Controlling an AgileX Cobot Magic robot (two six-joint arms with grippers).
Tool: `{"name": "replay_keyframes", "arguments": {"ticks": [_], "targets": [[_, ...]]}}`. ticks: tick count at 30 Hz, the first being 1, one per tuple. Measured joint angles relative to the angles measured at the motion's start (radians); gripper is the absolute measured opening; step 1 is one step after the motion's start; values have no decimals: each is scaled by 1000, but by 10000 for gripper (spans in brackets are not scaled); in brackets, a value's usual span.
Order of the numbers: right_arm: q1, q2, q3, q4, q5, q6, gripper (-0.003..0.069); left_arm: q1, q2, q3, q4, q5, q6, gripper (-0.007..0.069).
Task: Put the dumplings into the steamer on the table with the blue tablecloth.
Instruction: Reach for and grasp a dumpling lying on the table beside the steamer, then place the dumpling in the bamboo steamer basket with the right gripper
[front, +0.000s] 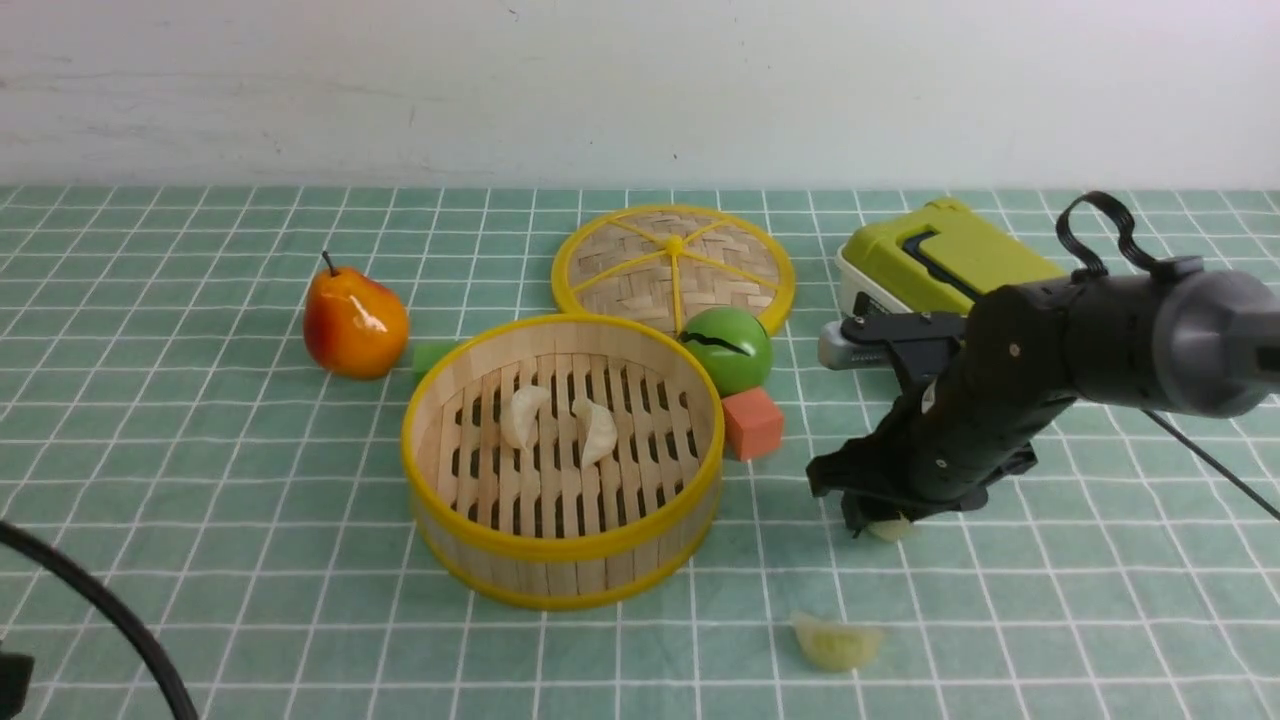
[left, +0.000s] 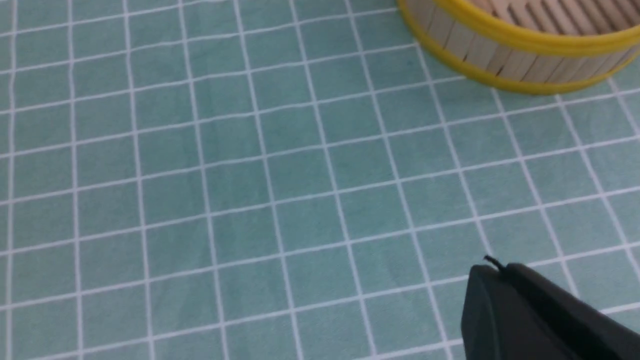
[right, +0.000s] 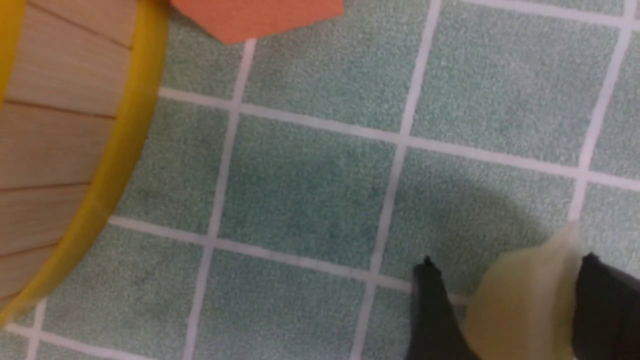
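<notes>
Right pincer (right: 507, 270) closing on a dumpling (right: 525, 310) near the steamer (front: 560, 560); left pincer (left: 492, 275) closed together

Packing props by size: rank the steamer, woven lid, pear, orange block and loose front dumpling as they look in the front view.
1. steamer
2. woven lid
3. pear
4. orange block and loose dumpling: alike, and the dumpling lies nearer the camera, so unranked.
</notes>
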Motion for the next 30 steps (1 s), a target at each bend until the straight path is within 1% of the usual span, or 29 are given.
{"name": "replay_keyframes", "arguments": {"ticks": [1,2,3,8,9,12,13,14,17,19,22,26,30], "targets": [[0,0,-1,-3,0,0,269,0,-6,22,18,15,-2,-14],[0,0,-1,-3,0,0,269,0,-6,25,20,17,-3,-14],[0,-2,-3,-1,1,0,248,0,-10,43,31,27,-3,-14],[0,-14,-21,20,43,0,249,0,-10,83,38,30,-19,-14],[6,-41,-37,42,75,0,249,0,-10,90,40,8,-40,-14],[25,-91,-69,83,85,0,249,0,-10,101,50,-48,-72,-14],[62,-126,-94,136,72,-8,249,0,-10,112,57,-100,-93,-14],[78,-137,-103,156,62,-13,249,0,-10,116,57,-111,-97,-14],[187,-150,-134,287,-43,-74,249,0,-10,127,61,-173,-117,-14],[249,-129,-137,349,-114,-125,249,0,-10,131,62,-188,-124,-14],[314,-56,-141,419,-248,-171,249,0,-10,133,63,-196,-130,-14],[353,53,-141,507,-398,-177,249,0,-10,133,63,-198,-134,-14],[362,105,-141,537,-461,-177,249,0,-10,135,63,-198,-134,-14]]}}
